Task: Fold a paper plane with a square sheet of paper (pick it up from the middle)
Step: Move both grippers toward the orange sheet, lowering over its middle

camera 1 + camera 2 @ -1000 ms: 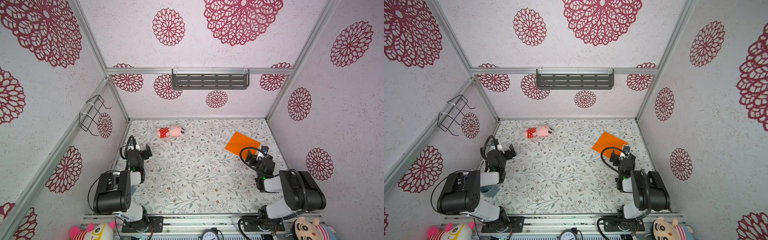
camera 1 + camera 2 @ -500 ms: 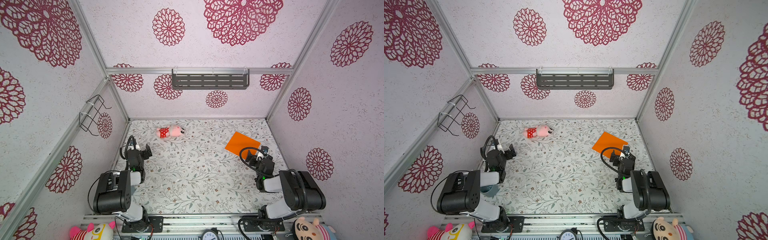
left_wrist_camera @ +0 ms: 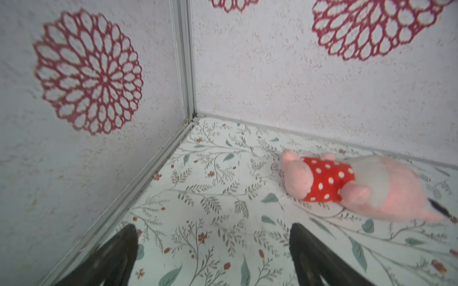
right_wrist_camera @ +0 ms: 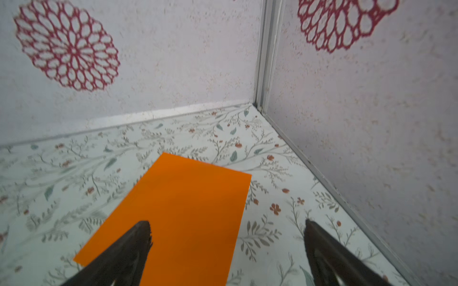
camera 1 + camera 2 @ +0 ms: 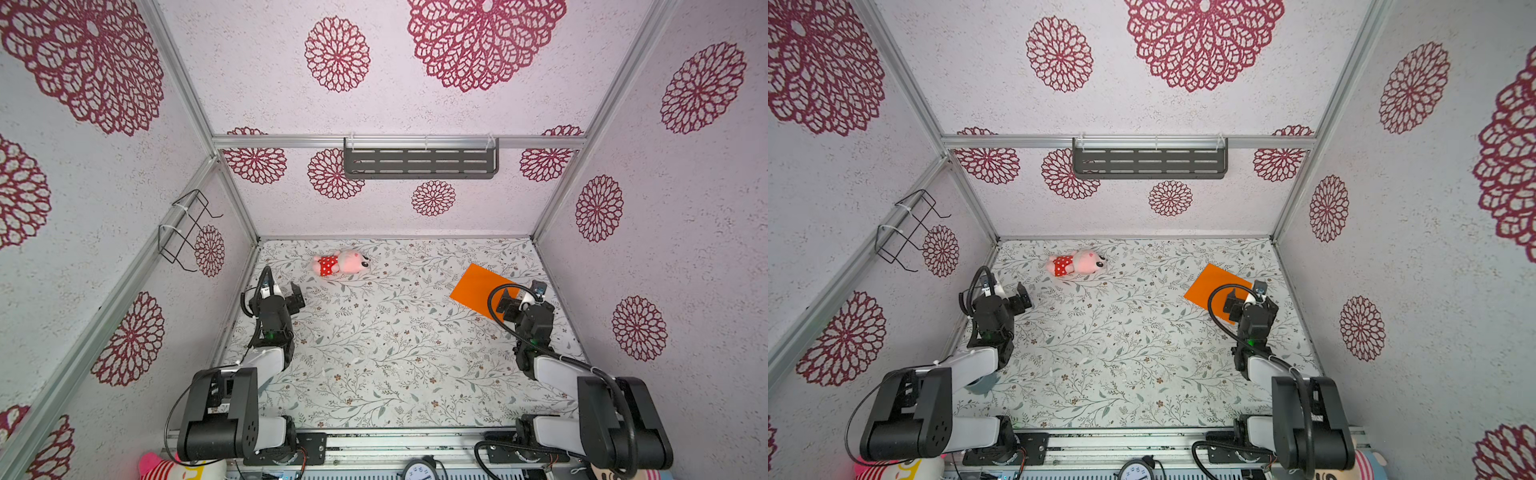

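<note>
Over the square sheet of paper point(image 4: 188, 198) hangs the right gripper point(image 4: 227, 224), jaws wide apart and empty. The left gripper point(image 3: 212, 225) gapes likewise; its wrist view, unlike the right's, shows the plush toy point(image 3: 347, 183).

Bright, even, diffuse light fills both top views, which are sharp, with only faint shadows on the surface point(image 5: 395, 374); wall rails point(image 5: 179, 83) splay outward toward the edges. Wrist views are softer: wall flowers point(image 3: 86, 74) blur, the pink plush toy point(image 3: 347, 183) smears at its head end.
</note>
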Action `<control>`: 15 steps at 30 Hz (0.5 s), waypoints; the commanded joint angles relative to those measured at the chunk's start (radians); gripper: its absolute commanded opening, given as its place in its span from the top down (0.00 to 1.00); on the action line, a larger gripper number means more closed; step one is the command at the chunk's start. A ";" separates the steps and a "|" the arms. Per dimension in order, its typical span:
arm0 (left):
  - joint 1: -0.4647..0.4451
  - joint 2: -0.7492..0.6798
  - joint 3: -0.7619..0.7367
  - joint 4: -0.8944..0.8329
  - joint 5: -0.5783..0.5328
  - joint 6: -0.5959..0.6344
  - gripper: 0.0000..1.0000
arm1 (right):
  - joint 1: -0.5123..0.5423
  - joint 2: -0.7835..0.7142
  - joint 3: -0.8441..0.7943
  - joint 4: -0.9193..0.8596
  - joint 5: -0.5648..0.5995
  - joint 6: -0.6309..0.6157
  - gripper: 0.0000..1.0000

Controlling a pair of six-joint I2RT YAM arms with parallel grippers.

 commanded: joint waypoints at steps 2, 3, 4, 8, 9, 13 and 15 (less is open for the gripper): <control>-0.071 -0.020 0.229 -0.425 -0.086 -0.131 0.03 | 0.010 -0.030 0.220 -0.460 -0.029 0.232 0.01; -0.082 -0.009 0.298 -0.541 -0.047 -0.202 0.03 | 0.010 -0.008 0.266 -0.523 -0.075 0.258 0.01; -0.088 0.005 0.346 -0.606 -0.012 -0.266 0.03 | 0.011 0.018 0.307 -0.574 -0.113 0.272 0.01; -0.122 0.086 0.464 -0.685 0.293 -0.421 0.03 | 0.011 0.173 0.474 -0.765 -0.246 0.347 0.01; -0.140 0.111 0.490 -0.693 0.334 -0.438 0.03 | 0.011 0.217 0.507 -0.793 -0.271 0.364 0.01; -0.204 0.196 0.598 -0.739 0.453 -0.475 0.03 | 0.011 0.384 0.629 -0.846 -0.344 0.403 0.06; -0.238 0.238 0.635 -0.745 0.494 -0.480 0.03 | 0.011 0.473 0.696 -0.858 -0.378 0.410 0.12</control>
